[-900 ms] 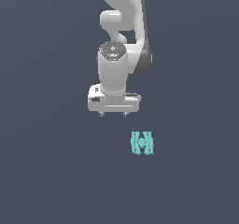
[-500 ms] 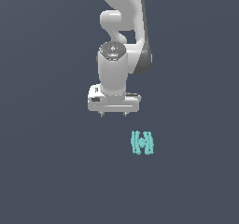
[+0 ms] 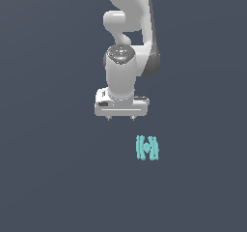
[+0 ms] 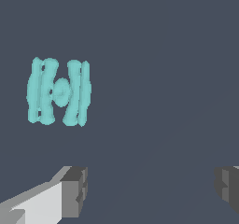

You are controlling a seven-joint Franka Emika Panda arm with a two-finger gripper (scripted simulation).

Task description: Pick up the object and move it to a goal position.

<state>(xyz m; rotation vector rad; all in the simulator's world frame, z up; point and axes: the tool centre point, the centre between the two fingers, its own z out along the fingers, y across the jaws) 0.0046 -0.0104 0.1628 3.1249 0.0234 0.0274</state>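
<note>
The object (image 3: 147, 148) is a small teal piece made of several parallel bars joined at the middle, lying on the dark grey floor. My white gripper (image 3: 120, 118) hangs above the floor, toward the exterior view's left of the object and apart from it. Its two short fingertips stand wide apart, so it is open with nothing between them. In the wrist view the object (image 4: 59, 91) lies off to one side of the gap, beyond the grey finger pads (image 4: 74, 190).
The white arm (image 3: 128, 28) rises behind the gripper toward the top of the exterior view. A plain dark grey floor (image 3: 48, 178) surrounds everything.
</note>
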